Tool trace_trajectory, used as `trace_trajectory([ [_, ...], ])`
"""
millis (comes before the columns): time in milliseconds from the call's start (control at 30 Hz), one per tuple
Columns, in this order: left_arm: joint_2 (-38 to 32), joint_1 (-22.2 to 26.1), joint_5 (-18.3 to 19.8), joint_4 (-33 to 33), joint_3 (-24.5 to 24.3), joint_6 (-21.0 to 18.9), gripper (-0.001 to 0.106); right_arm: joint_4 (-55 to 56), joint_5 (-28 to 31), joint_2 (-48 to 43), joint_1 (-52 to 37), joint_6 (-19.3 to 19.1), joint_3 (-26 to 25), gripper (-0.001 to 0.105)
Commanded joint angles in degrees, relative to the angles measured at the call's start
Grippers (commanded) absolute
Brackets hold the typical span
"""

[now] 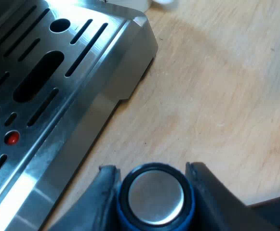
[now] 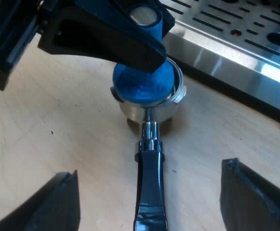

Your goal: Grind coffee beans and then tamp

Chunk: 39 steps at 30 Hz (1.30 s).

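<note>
Just holder (image 2: 147, 113) rim around tamper (image 2: 142, 83) base

I see a pale wooden table (image 1: 217, 96) with fine grain. The light on it is uneven: a brighter, washed-out patch lies beside a slightly darker band with a curved edge. In the right wrist view I make out tiny dark specks (image 2: 52, 132) on the wood.
</note>
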Motion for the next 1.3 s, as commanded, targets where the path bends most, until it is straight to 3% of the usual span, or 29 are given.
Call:
trace_trajectory([
  [33,-0.1,-0.4,0.3,-0.8,-0.5,0.6,0.024,-0.3,0.0,-0.4,-0.1,-0.7,-0.1,0.063],
  [1067,1.7,-0.4,-0.1,-3.8,-0.3,0.6,0.024,-0.3,0.8,-0.4,-0.1,-0.7,-0.1,0.063],
  [1300,1.7,-0.4,-3.1,-3.3,-0.3,0.6,0.024,-0.3,0.8,-0.4,-0.1,-0.7,-0.1,0.063],
])
